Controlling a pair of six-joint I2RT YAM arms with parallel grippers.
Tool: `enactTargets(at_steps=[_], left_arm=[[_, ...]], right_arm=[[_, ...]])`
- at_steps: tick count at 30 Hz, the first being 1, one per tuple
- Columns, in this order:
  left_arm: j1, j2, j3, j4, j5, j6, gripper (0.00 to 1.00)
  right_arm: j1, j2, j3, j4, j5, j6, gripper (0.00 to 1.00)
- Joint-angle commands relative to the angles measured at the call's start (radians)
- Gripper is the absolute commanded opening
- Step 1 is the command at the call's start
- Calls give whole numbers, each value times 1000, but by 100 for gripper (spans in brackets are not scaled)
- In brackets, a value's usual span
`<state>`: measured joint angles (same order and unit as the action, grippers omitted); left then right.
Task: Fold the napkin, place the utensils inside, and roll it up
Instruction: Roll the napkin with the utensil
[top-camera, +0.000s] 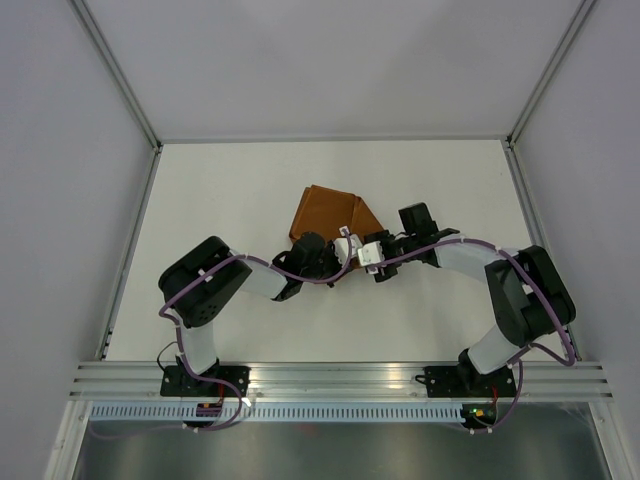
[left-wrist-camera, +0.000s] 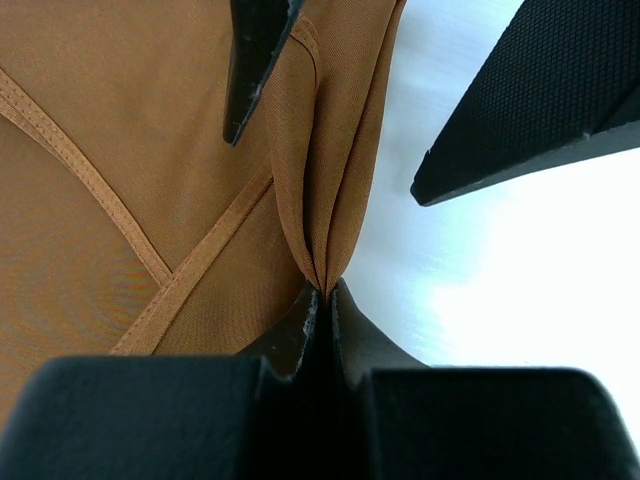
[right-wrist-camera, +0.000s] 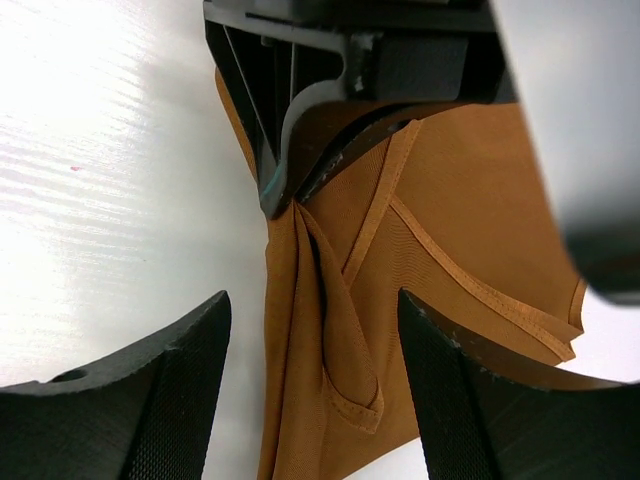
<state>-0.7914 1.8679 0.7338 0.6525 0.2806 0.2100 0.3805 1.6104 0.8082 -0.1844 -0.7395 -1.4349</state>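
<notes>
The rust-orange napkin (top-camera: 326, 210) lies folded on the white table, its hemmed layers overlapping. My left gripper (top-camera: 328, 258) is shut on a bunched fold at the napkin's near edge; in the left wrist view the cloth (left-wrist-camera: 120, 130) runs pinched into the closed tips (left-wrist-camera: 325, 295). My right gripper (top-camera: 368, 257) is open, and its two fingers straddle the same bunched fold (right-wrist-camera: 320, 330) without touching it. The right wrist view shows the gripper (right-wrist-camera: 315, 300) facing the left gripper (right-wrist-camera: 290, 190). The knife is not in any view.
The white table (top-camera: 220, 200) is bounded by grey walls with metal framing at the left (top-camera: 130, 240) and right (top-camera: 525, 215). An aluminium rail (top-camera: 340, 378) carries both arm bases at the near edge.
</notes>
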Motion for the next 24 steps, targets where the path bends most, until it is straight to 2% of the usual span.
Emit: enactTargets(at_steps=[1, 24], left_arm=[[-2, 8, -45, -132, 45, -14, 2], [12, 8, -44, -128, 58, -21, 2]], right_arm=[[-43, 16, -32, -44, 40, -42, 73], [-51, 92, -38, -24, 48, -121, 70]])
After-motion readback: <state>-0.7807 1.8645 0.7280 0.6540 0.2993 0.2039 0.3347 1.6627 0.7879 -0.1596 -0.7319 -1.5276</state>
